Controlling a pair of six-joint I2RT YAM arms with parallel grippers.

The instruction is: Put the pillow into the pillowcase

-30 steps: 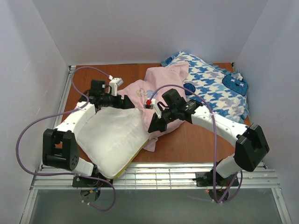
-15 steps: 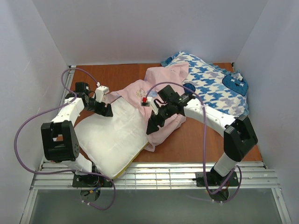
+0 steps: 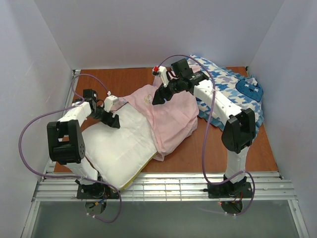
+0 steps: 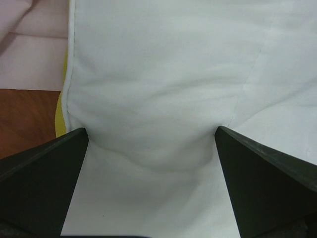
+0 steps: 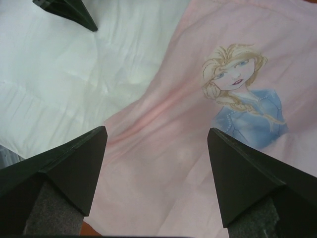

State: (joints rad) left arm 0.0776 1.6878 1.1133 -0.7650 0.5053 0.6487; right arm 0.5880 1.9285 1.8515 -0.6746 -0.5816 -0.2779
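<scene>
Two sets of jaws to log. Left one first? [M.]

Noted: left gripper (image 4: 151, 136), fingers (image 4: 47, 173) wide apart, tips down at the pillow (image 4: 163, 74). White cloth puckers between them, nothing pinched. [R.]

Where on it? [M.]

At the far corner, close to one side. The yellow side edge (image 4: 60, 119) runs just beside one finger, with bare table (image 4: 25, 114) beyond it. A strip of pink pillowcase (image 4: 29, 59) shows past the corner. [R.]

And the other? [M.]

The right gripper (image 5: 156, 134) is spread as well, and empty. It hangs over the pale pink face, with the princess print (image 5: 245, 99) ahead and to one side. Cannot tell whether the tips touch cloth. [R.]

Lay of things from above? [M.]

Pillow flat at near left, its near corner over the metal grate (image 3: 173, 186). Pillowcase rumpled mid-table, its border overlapping the pillow's right side. Cannot tell whether any corner has gone inside. [R.]

Room to move? [M.]

Open wood to the right of the pillowcase and along the far left strip. The houndstooth cushion (image 3: 228, 94) fills the far right corner, just beside the pillowcase, with the right arm (image 3: 218, 106) crossing over it. White walls (image 3: 148, 34) close in on three sides. [R.]
</scene>
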